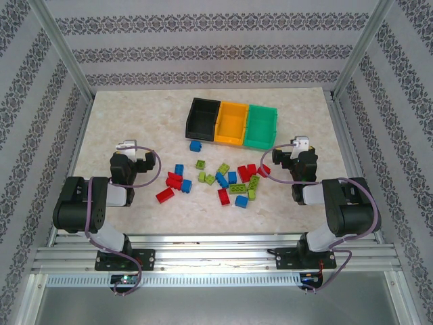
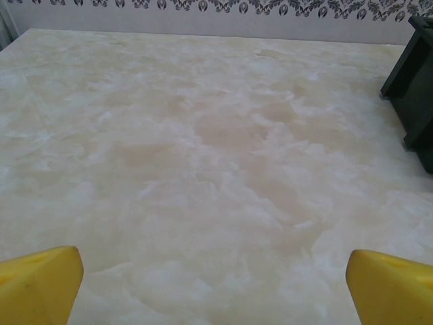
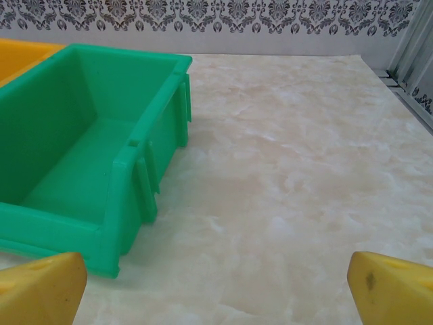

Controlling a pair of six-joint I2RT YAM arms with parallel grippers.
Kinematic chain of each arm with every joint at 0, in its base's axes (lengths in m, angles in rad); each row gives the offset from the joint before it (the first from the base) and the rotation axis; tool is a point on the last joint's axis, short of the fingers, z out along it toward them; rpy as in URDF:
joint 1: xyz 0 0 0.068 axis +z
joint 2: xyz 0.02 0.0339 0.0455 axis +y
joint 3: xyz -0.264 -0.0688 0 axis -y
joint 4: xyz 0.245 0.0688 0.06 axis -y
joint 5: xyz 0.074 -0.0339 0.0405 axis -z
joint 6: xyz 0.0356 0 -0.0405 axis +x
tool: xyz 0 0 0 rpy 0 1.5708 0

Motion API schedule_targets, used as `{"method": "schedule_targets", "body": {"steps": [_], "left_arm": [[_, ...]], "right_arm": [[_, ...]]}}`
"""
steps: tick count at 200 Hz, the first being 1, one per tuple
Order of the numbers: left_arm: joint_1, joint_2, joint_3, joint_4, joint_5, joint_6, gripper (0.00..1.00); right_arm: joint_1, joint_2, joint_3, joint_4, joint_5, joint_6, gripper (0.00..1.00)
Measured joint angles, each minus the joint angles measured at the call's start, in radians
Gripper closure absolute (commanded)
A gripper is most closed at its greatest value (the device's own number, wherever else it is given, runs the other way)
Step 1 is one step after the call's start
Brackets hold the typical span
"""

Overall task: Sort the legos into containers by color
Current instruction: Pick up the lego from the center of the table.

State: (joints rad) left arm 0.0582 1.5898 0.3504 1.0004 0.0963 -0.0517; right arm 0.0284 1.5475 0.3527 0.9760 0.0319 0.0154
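Operator: Legos point(image 1: 218, 179), where do they lie against the containers point(image 1: 232, 120)?

Observer: On the desk point(image 1: 122, 115), scattered on the near side of the row, with red, blue and lime green mixed. One blue brick point(image 1: 195, 145) sits just beside the near wall of the black bin point(image 1: 203, 116). A red brick point(image 1: 164, 195) lies farthest from the row, off toward its left end.

Operator: How does the row run?

Observer: Black on the left, the yellow-orange bin point(image 1: 232, 122) in the middle, the green bin point(image 1: 262, 126) on the right, all joined.

Operator: And each end effector?

Observer: The left end effector point(image 2: 213, 271) has its yellow fingers point(image 2: 40, 284) wide apart, gripping nothing, over bare desk to the left of the black bin. The right end effector point(image 3: 216, 271) is likewise spread and gripping nothing, near the green bin's near right corner.
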Motion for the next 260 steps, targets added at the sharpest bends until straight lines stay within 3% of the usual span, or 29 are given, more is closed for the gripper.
{"method": "schedule_targets", "body": {"steps": [183,260], "left_arm": [[0.0,0.0,0.0,-0.001,0.002,0.001,0.0],[0.0,0.0,0.017,-0.03,0.06,0.031,0.0]], "right_arm": [[0.0,0.0,0.0,0.0,0.0,0.0,0.02],[0.025,-0.015,-0.018,0.018,0.047,-0.001,0.02]]}}
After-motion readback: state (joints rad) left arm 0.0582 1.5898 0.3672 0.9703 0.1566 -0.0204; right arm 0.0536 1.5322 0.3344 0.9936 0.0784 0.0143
